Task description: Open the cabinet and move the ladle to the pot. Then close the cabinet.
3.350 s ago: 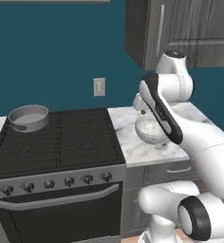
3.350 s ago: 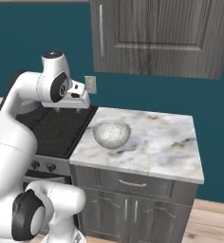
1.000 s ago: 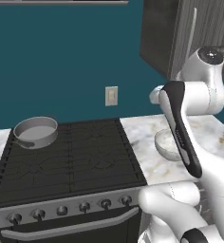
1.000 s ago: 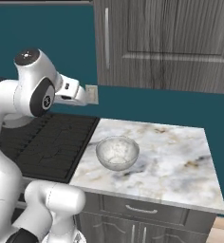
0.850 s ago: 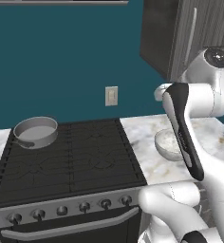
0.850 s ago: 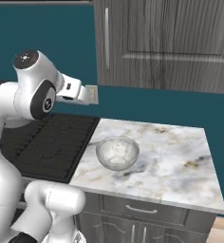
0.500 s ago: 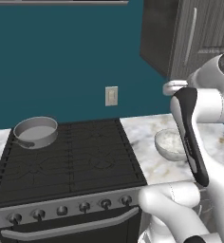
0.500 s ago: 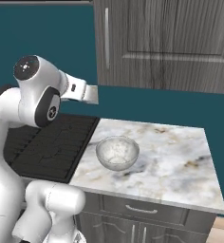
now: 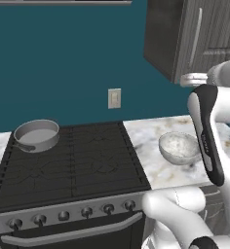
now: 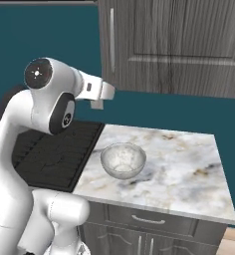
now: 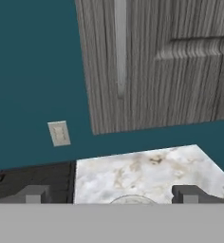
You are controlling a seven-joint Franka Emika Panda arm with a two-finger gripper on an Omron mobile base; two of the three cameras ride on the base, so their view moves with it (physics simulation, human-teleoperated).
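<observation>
Hovering above the desk [image 10: 189,159], claw [image 11: 111,194] with fingers spread wide, holding nothing, faces the shut cabinet [image 10: 189,45] and its handle [image 11: 119,47]. Pot [image 9: 37,135] sits far left on stove [image 9: 68,165]. Bowl [image 10: 123,160] on desk.

The arm is raised, its tool [image 11: 110,194] spread wide, empty.

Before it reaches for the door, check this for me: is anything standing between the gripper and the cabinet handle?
Nothing visible does. In the hand view the open gripper faces the closed cabinet, and its silver handle hangs above with only open air between. The bowl sits lower, on the counter, below that path.
</observation>
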